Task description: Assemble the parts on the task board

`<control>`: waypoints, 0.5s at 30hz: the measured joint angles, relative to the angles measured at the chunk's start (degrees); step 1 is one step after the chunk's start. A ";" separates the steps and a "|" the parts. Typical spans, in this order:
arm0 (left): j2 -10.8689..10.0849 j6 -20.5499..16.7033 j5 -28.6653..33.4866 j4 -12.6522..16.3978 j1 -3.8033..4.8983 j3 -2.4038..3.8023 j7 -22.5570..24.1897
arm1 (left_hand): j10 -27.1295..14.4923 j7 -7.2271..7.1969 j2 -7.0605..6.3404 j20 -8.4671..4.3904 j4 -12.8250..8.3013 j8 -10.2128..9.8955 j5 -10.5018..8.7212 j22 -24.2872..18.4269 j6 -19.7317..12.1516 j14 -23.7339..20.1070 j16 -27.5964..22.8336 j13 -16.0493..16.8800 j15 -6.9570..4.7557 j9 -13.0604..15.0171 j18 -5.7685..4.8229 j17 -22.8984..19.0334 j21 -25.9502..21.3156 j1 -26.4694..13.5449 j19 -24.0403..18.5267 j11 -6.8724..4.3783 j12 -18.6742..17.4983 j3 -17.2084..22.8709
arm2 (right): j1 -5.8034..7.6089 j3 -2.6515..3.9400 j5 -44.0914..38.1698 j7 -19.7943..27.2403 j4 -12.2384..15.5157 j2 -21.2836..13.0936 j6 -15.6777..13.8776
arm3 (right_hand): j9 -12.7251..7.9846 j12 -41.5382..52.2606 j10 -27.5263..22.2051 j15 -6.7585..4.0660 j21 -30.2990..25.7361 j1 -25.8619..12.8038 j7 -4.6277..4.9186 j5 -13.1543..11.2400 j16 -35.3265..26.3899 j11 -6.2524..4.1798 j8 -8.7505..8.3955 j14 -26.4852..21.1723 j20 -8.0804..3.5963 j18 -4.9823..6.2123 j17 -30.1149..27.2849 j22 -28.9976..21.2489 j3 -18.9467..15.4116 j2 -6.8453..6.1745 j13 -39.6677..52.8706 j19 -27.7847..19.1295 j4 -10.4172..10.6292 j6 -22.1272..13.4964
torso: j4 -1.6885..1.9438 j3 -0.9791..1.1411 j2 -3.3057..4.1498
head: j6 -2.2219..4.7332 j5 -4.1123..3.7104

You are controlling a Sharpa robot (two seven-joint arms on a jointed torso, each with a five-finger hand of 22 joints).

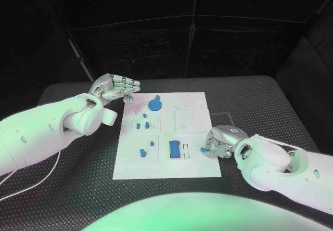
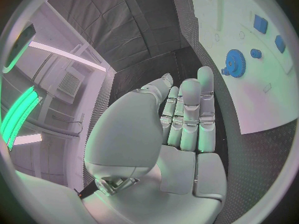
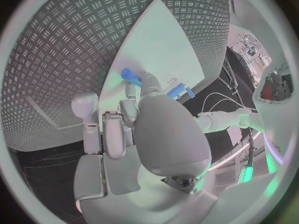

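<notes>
Right hand (image 1: 221, 142) at task board (image 1: 194, 168) right edge, pinching small blue part (image 3: 131, 76). Left hand (image 1: 116, 88) empty, fingers extended, above tabletop (image 1: 83, 192) beside board's far-left corner.

Dim backdrop, task board (image 1: 194, 103) brightly lit from above, green glare lower frame; wrist views heavily fisheye-warped at rim.

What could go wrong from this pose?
1. The right hand pinches a small blue part by its fingertips at the white task board's right edge; the part looks only partly enclosed, so it may slip or twist.
2. That hand sits close to the blue rectangular block and could knock it.
3. The left hand hangs beside the blue gear; a careless sweep might shift it.
</notes>
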 measured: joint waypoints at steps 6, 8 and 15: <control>0.07 0.00 0.00 -0.06 0.00 0.00 -0.01 | 0.00 0.00 0.00 0.00 0.00 0.00 0.00 0.00 0.00 0.00 0.00 0.00 0.00 0.00 0.00 0.00 0.00 0.00 0.00 0.00 0.00 0.00 | -0.13 -0.11 1.78 -0.71 1.31 -1.04 -0.82 | 0.01 0.00 -0.10 0.02 0.00 0.22 0.01 2.00 0.00 0.10 -0.57 0.00 0.00 0.00 0.00 0.44 3.46 -0.22 0.29 0.00 2.59 -0.20 | 0.00 0.00 -0.02 | 0.01 0.01; 0.08 -0.01 0.00 -0.06 0.00 0.00 -0.01 | 0.00 0.00 0.00 0.00 0.00 0.00 0.00 0.00 0.00 0.00 0.00 0.00 0.00 0.00 0.00 0.00 0.00 0.00 0.00 0.00 0.00 0.00 | -0.20 -0.18 2.72 -1.03 1.70 -1.30 -1.37 | 0.03 0.00 -0.10 0.02 0.00 0.22 0.10 2.21 0.00 0.10 -0.65 0.00 0.00 0.00 0.00 0.53 4.25 -0.21 0.39 0.00 3.04 -0.29 | -0.01 -0.02 -0.02 | 0.01 0.01; 0.10 -0.01 0.00 -0.06 0.00 0.00 -0.02 | 0.00 0.00 0.00 0.00 0.00 0.00 0.00 0.01 0.00 0.00 0.00 0.00 0.00 0.00 0.00 0.00 0.00 0.00 0.00 0.00 0.00 0.00 | -0.52 -0.50 6.09 -1.55 2.87 -1.55 -4.70 | 0.09 0.27 -0.18 0.02 0.31 0.21 -0.12 3.08 0.32 0.18 -0.59 0.00 -0.18 -0.01 0.00 1.24 6.53 -0.21 0.71 0.25 3.70 -0.07 | -0.01 -0.03 0.07 | 0.02 0.08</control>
